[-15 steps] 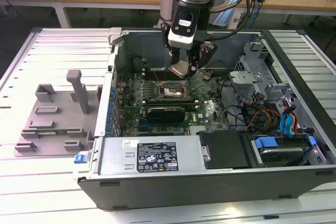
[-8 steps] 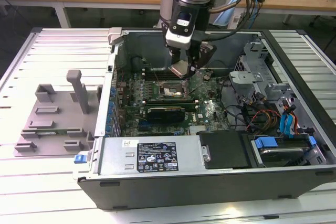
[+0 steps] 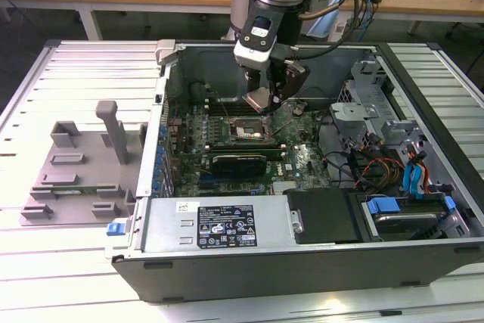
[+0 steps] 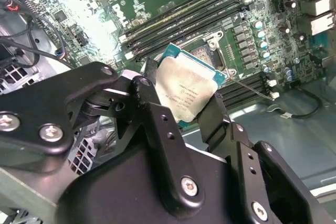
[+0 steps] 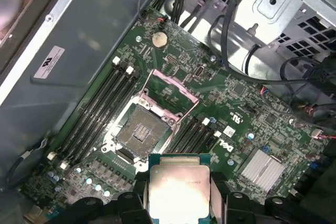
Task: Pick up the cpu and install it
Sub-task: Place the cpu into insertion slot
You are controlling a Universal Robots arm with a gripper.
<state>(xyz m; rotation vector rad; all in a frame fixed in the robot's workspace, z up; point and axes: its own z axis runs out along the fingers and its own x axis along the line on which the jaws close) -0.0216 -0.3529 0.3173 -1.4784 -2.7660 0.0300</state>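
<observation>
- Tool [image 3: 266, 94]: I log it clamped on the cpu [image 3: 259, 100], hanging inside the open computer case [image 3: 162, 58] above the motherboard [image 3: 302, 160].
- Cpu, position: held in the air just above the socket [image 3: 248, 128], apart from it and not seated. In the exterior view it sits tilted rather than flat.
- Second wrist view: this shows me the grip itself. The black fingers [image 4: 149, 85] press on opposite edges of the cpu, whose silvery metal top faces this camera. The chip covers part of the socket behind it.
- First wrist view: here I see the socket whole, its contact field bare and its load frame [image 5: 170, 90] raised open. Memory slots [image 5: 100, 114] flank it on both sides, and a finned heatsink [image 5: 260, 166] lies well apart.
- Exterior view: this adds the surroundings. A grey tray [image 3: 79, 164] rests on the slatted tabletop [image 3: 45, 262], to the exterior view's left of the case and well apart from the tool.
</observation>
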